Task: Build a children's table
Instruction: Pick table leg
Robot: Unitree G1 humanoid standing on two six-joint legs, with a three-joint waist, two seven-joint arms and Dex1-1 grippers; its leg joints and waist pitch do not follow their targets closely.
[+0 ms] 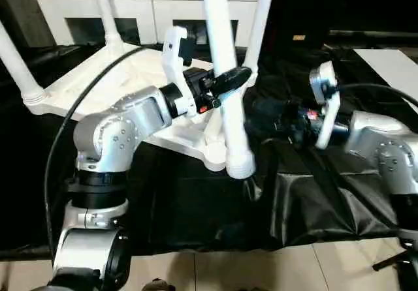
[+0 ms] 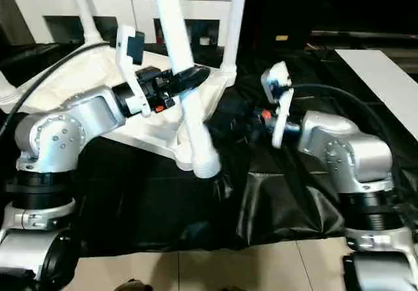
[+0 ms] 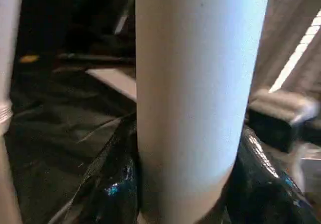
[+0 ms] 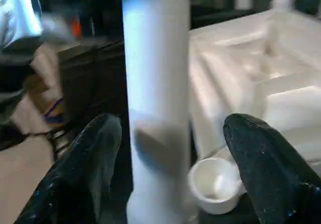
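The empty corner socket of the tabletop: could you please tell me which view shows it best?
The right wrist view: the empty corner socket opens toward the camera beside the held leg. The eye views show it partly behind that leg; the left wrist view shows mostly the leg.

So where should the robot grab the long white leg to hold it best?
Probably mid-shaft, as the left gripper does now: the leg is a smooth round tube there, standing nearly upright, so fingers close on it from the sides. Its wider threaded end stays free.

You have a white cabinet (image 1: 147,4) along the top of the frame, upper left. Black draped cloth (image 1: 196,206) fills the middle. Pale floor tiles (image 1: 261,271) run along the bottom edge.
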